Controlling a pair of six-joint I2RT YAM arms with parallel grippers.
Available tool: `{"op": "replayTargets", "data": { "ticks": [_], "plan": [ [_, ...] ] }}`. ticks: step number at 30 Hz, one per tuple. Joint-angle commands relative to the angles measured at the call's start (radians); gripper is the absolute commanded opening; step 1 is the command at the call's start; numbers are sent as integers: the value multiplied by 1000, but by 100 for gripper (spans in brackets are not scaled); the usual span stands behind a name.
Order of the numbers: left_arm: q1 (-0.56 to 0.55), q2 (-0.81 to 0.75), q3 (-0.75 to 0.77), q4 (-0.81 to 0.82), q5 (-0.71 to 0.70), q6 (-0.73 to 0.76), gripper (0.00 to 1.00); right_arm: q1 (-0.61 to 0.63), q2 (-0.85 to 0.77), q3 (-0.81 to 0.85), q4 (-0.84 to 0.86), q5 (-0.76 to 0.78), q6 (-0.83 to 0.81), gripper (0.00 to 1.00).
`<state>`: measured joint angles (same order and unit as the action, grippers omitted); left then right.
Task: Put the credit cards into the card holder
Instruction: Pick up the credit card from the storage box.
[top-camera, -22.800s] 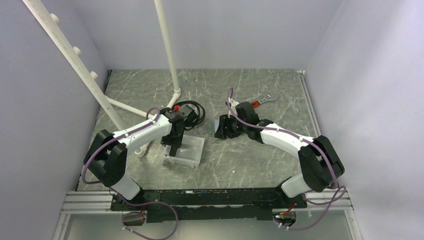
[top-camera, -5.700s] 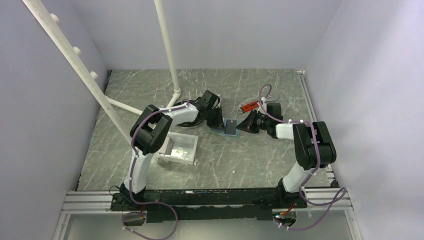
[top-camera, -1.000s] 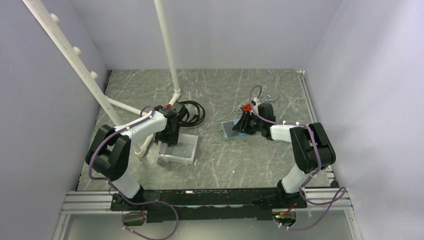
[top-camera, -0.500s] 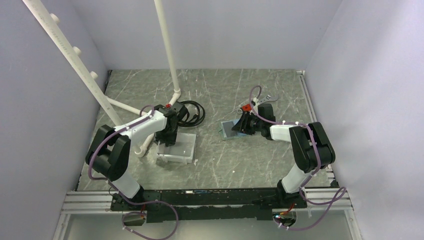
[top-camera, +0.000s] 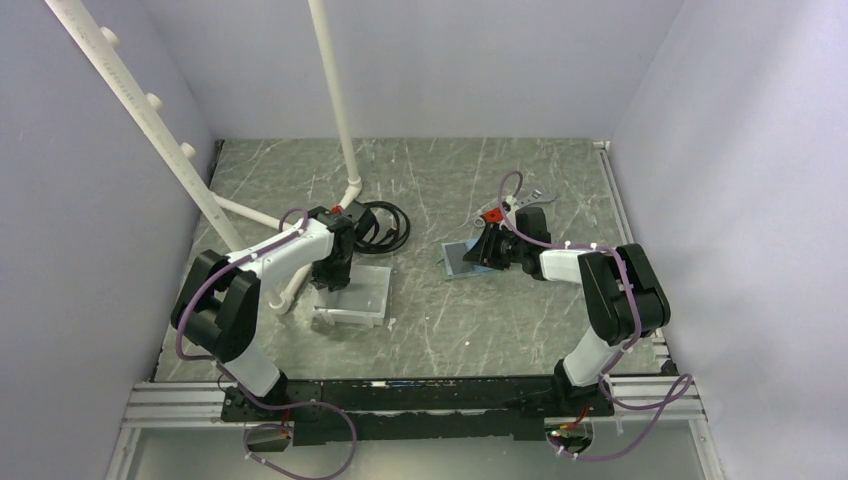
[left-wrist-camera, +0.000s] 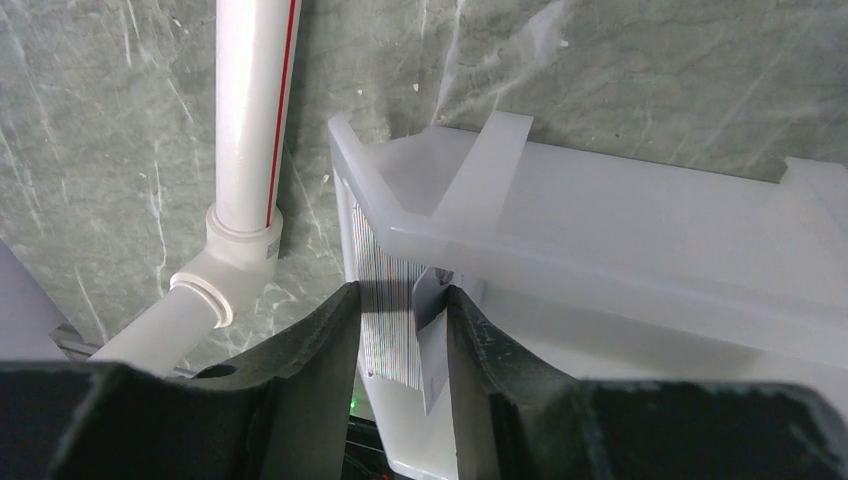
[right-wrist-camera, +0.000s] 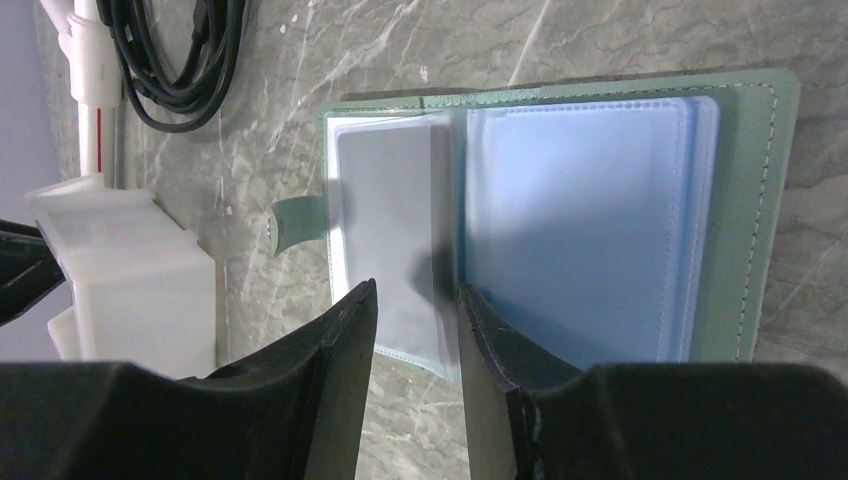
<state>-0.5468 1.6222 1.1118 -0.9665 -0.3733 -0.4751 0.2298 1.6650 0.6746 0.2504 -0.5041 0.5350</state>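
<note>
The card holder (top-camera: 458, 260) lies open on the table, grey-green with light-blue pockets (right-wrist-camera: 590, 220). Its left pocket leaf holds a grey card (right-wrist-camera: 385, 220). My right gripper (top-camera: 487, 252) sits low over the fold (right-wrist-camera: 417, 290). Its jaws are a narrow gap apart and grip nothing. My left gripper (top-camera: 330, 283) is down at the far left corner of the white tray (top-camera: 365, 295). In the left wrist view its jaws (left-wrist-camera: 400, 290) close on a stack of cards (left-wrist-camera: 385, 300) and a pale grey card (left-wrist-camera: 432, 340), all standing on edge. Other cards are hidden.
A red-handled wrench (top-camera: 530, 197) lies behind the right gripper. A coiled black cable (top-camera: 380, 222) and white pipes (top-camera: 340, 100) stand behind the tray. One pipe joint (left-wrist-camera: 245, 130) is just left of the tray corner (left-wrist-camera: 650, 230).
The left gripper and the tray have shifted slightly to the left in the last second. The right gripper stays on the open card holder.
</note>
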Motion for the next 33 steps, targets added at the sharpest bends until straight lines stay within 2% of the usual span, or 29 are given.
{"op": "replayTargets", "data": {
  "ticks": [1, 11, 22, 29, 33],
  "plan": [
    [-4, -28, 33, -33, -38, -10, 38, -2, 10, -2, 45, -14, 3, 38],
    [-13, -27, 52, -56, -52, -12, 33, -2, 24, -1, 52, -25, 8, 38],
    [-13, -10, 51, -81, -96, -23, 45, -1, 27, 1, 49, -29, 5, 38],
    [-13, -16, 51, -92, -110, -33, 40, -1, 28, 0, 49, -30, 5, 39],
    [-13, -23, 54, -95, -110, -34, 33, -1, 34, 2, 49, -34, 6, 39]
  ]
}}
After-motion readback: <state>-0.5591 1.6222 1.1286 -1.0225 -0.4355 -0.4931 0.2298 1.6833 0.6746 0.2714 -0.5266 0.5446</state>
